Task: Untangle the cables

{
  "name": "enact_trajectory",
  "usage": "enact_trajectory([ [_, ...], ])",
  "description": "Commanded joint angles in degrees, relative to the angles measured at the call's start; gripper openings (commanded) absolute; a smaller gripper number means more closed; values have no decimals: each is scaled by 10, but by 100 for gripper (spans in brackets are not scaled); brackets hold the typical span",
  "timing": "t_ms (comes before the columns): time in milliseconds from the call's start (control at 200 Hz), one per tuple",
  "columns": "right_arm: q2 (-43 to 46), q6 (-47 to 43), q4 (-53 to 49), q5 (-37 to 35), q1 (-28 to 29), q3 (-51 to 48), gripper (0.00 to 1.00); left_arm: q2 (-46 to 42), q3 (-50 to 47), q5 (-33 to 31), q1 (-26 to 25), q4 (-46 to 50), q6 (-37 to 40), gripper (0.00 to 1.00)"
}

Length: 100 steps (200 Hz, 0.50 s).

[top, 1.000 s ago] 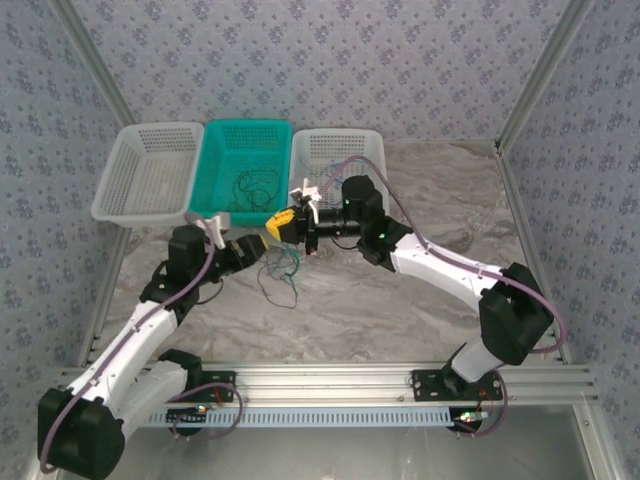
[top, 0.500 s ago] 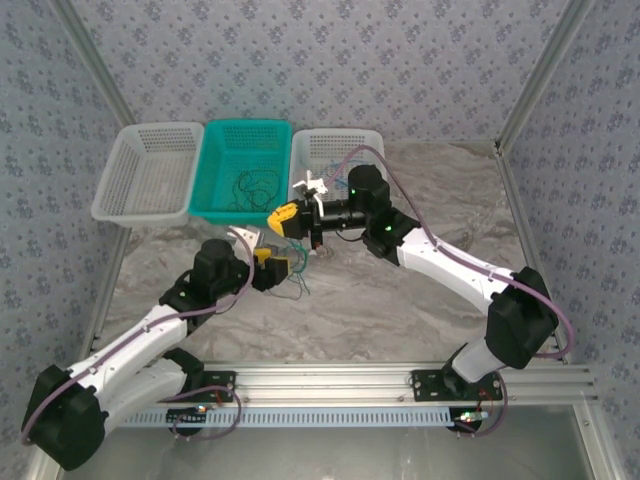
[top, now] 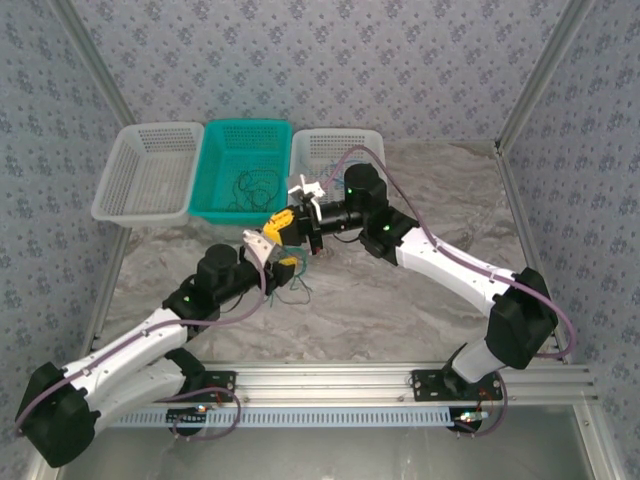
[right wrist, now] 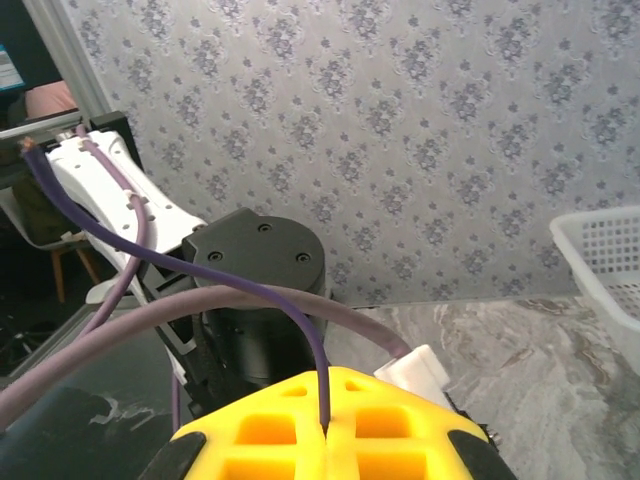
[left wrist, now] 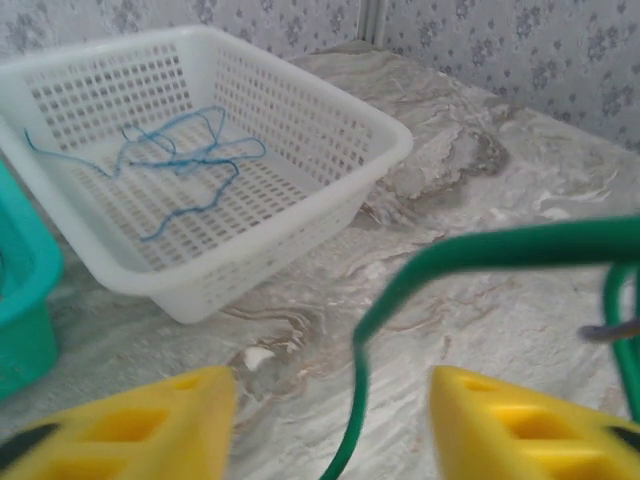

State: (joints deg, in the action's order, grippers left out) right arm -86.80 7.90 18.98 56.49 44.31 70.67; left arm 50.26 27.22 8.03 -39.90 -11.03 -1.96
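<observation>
The left gripper point(left wrist: 330, 392) is spread wide, with its yellow fingers point(left wrist: 130, 430) way apart. The green cable point(left wrist: 500, 248) runs in from the right, bends sharply in the gap between them and drops out of frame. Neither finger is closed on it.

The right gripper point(right wrist: 328, 432) is the opposite: it's pinched tight, with the dark cable point(right wrist: 318, 355) caught in the seam where the two fingers meet. From there the cable arcs up and off to the left.

From the top view, both grippers sit close together over the marble table point(top: 420, 310), just in front of the teal basket point(top: 243, 140), with the right one a bit farther back than the left. The blue cable point(left wrist: 185, 160) lies in a loose squiggle on the floor of the white basket point(left wrist: 300, 215) next to the teal one. There's also a dark tangle point(top: 250, 187) of thin wire lying in the teal basket.
</observation>
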Motion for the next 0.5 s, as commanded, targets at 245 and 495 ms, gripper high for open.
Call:
enact_trajectory([
  [245, 26, 56, 59, -43, -32, -37, 0, -42, 42, -185, -3, 65, -46, 0],
  [495, 100, 132, 128, -181, -105, -159, 0, -74, 11, -334, 35, 176, -158, 0],
])
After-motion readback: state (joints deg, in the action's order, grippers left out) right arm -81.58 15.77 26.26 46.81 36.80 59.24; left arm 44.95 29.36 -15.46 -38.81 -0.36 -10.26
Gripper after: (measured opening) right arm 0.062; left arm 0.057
